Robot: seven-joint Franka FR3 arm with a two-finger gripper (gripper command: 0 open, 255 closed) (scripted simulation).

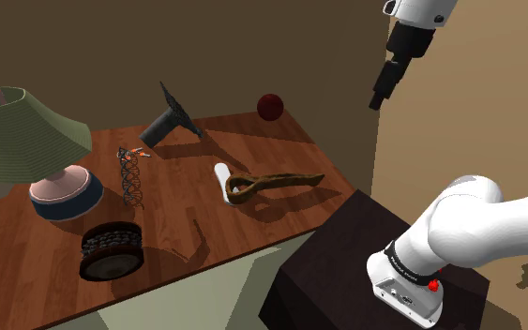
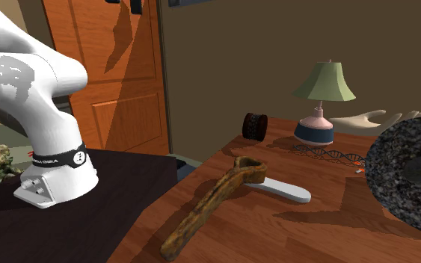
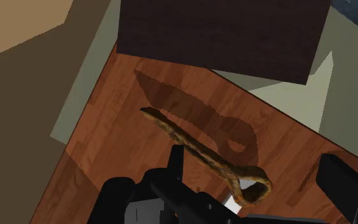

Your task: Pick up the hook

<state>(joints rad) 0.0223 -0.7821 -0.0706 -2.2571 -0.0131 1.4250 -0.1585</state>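
In the shoulder view, the all-black two-finger gripper (image 1: 379,97) hung empty with fingers apart. The long rusty-brown loop-ended hook (image 1: 280,180) lay at its seven-to-eight o'clock, axis nine-to-three.

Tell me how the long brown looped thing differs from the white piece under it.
The brown hook is mottled and rough-looking; the white piece is plain and smooth. The hook is longer and ends in a loop; the white piece is a shorter flat strip. The hook's loop lies over one end of the white piece. Both rest on the wooden table.
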